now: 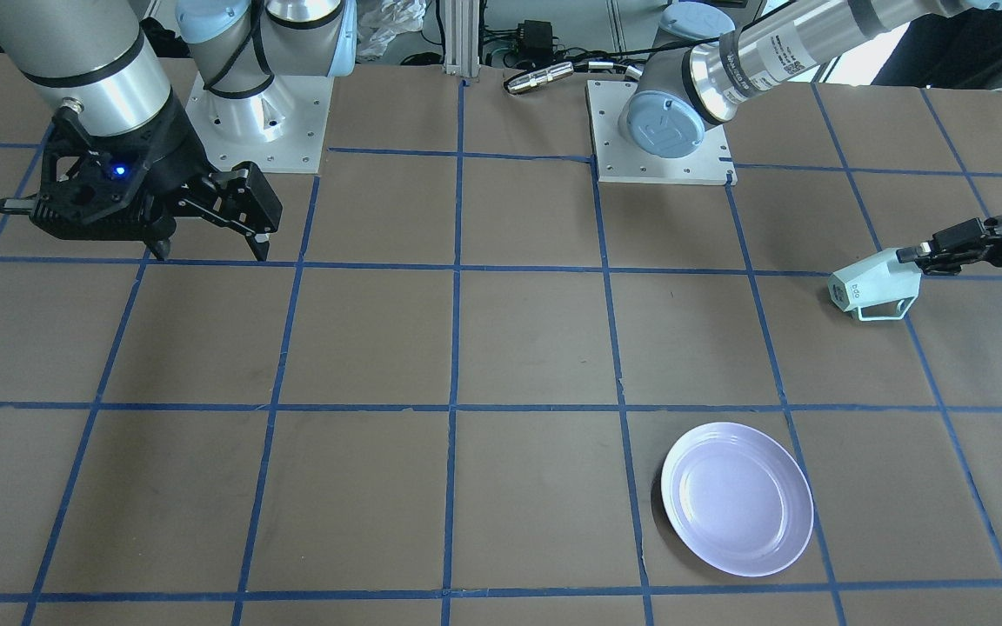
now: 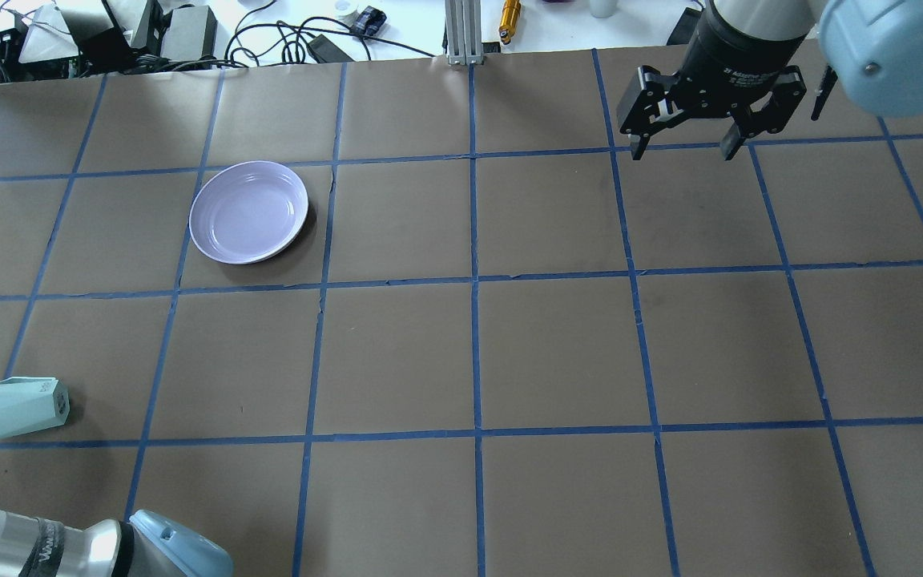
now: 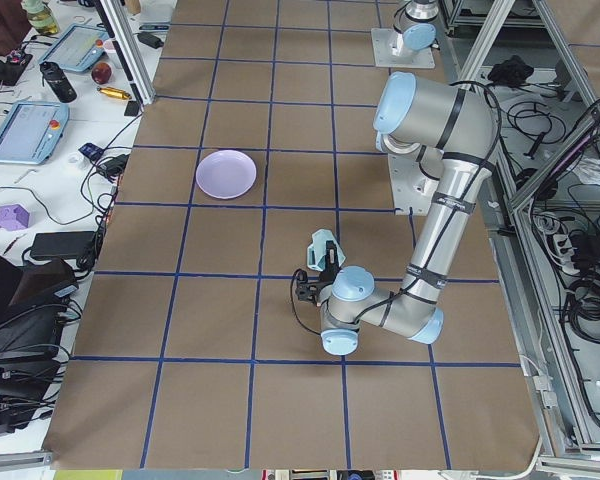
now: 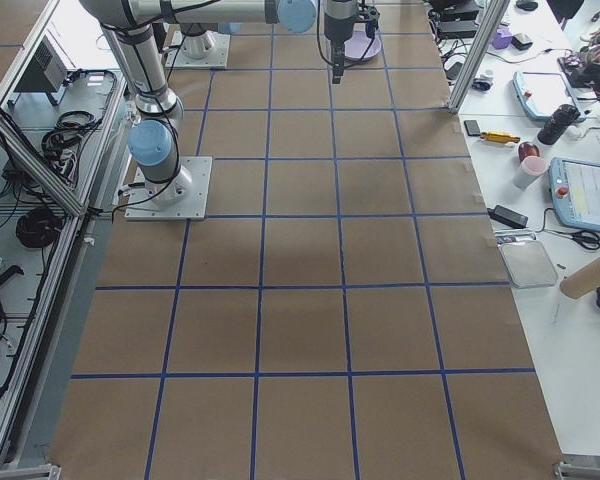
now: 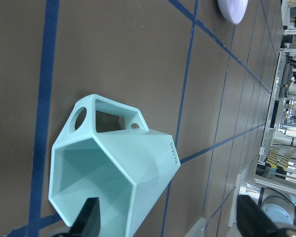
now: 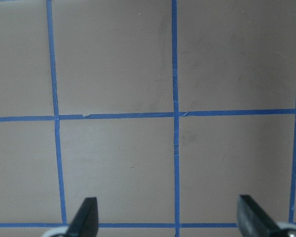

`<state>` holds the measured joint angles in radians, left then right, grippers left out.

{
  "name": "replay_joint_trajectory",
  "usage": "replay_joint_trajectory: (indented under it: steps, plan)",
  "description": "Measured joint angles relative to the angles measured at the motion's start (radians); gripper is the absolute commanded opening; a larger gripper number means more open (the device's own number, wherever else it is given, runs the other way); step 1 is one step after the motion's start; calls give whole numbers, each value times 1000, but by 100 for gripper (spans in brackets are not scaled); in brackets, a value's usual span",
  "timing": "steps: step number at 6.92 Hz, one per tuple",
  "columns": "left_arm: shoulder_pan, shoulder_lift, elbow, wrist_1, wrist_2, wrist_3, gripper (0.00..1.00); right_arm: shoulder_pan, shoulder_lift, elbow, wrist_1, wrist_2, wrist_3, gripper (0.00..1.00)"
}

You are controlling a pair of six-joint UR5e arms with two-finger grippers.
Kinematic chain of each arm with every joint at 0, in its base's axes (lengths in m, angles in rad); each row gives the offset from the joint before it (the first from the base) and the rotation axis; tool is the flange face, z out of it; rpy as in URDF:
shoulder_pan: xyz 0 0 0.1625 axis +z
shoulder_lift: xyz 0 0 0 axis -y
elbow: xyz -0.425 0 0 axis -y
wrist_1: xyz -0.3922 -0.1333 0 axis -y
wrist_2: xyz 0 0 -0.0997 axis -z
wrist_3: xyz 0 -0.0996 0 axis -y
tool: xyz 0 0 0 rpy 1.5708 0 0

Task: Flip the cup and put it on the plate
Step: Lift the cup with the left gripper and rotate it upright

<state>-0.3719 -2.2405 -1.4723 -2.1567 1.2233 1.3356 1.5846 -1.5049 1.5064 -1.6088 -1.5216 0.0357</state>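
As it is seen from overhead, the brown table (image 2: pixel 558 344) with its blue tape grid is taken as the clock face. At 10 o'clock the plate (image 2: pixel 249 211) is laid flat, rim up. At 1 o'clock the right gripper (image 2: pixel 684 151) is hung above the table, jaws spread wide. At 8 o'clock the cup (image 2: pixel 17 410) is laid on its side, handle against the table. Its long axis is run from 9 to 3, mouth toward 9, lettered base toward 3. The plate is set well apart at its 1 o'clock, with taped tabletop between. The left gripper (image 5: pixel 168 215) is being closed at the mouth, one finger (image 5: pixel 90 217) before the opening.
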Motion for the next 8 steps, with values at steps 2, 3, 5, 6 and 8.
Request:
replay_joint_trajectory:
  steps: [2,3,5,6,8]
  plan:
    - [-7,11,7,-39,-19,0,0,0,0,0,0,0,0,100]
    - [-15,29,10,-64,-33,-3,0,0,0,0,0,0,0,100]
    - [-80,100,62,-116,-56,-38,0,0,0,0,0,1,0,100]
    - [-148,151,115,-149,-60,-77,0,0,0,0,0,1,0,100]
    - [-313,245,201,-160,-62,-229,0,0,0,0,0,1,1,100]
